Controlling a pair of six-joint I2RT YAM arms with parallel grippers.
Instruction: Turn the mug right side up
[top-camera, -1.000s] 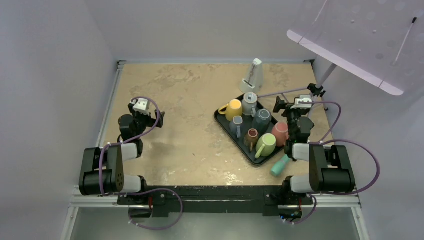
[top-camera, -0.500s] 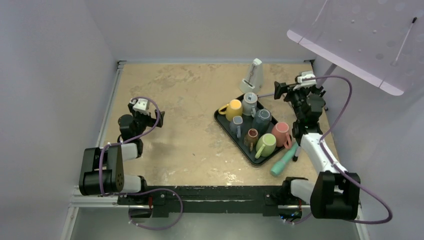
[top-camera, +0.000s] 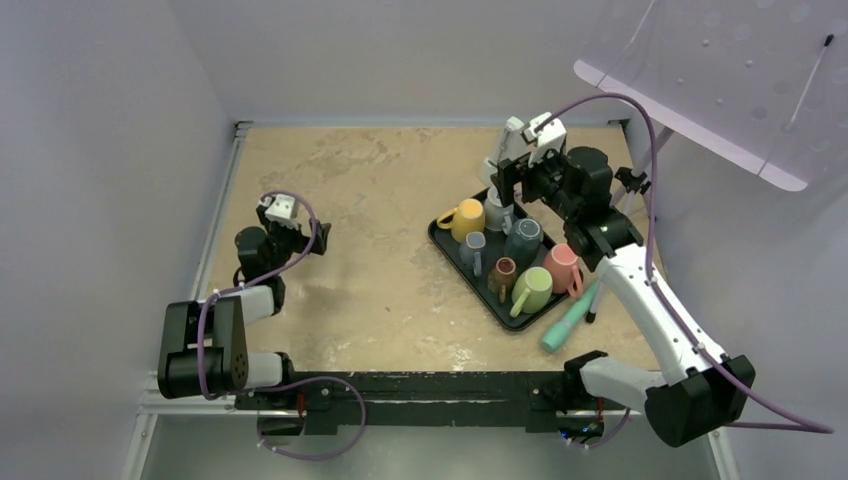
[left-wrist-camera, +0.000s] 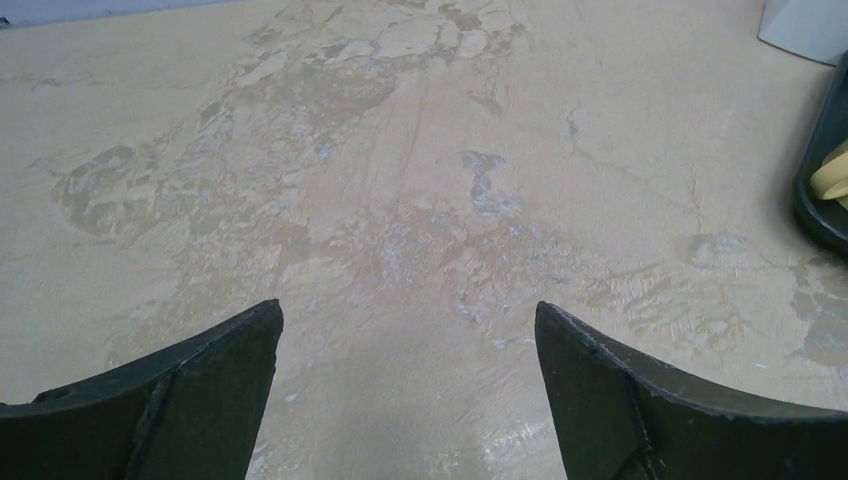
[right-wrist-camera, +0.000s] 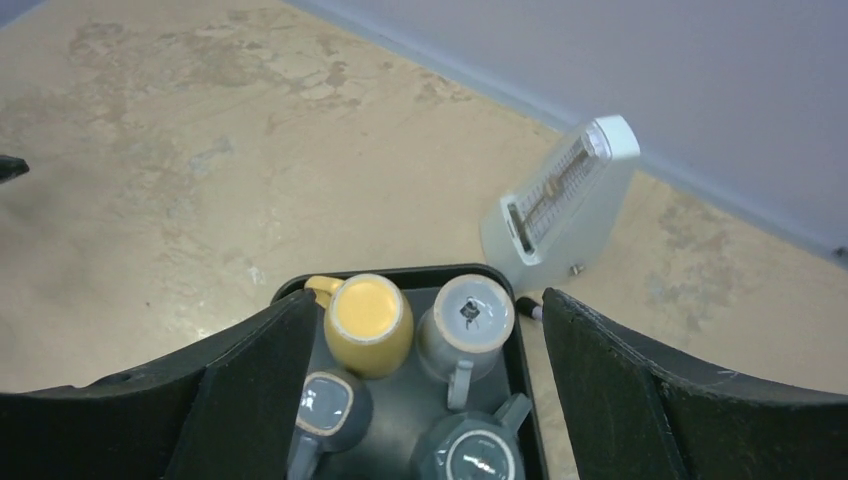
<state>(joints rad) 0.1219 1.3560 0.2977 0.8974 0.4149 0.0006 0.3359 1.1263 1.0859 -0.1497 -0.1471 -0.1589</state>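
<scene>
Right tool (right-wrist-camera: 425, 297) hangs wide open, empty, above the black tray (right-wrist-camera: 425, 272).
Grey mug (right-wrist-camera: 467, 325) stands upside down in its far corner beside a yellow mug (right-wrist-camera: 368, 322); left tool (left-wrist-camera: 405, 305) also gapes empty.

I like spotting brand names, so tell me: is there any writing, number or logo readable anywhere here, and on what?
No text can be read.
Metronome: fine scale marks on its face, too blurred to read.
Grey mug: small dark mark on its upturned base, too small to read.
</scene>
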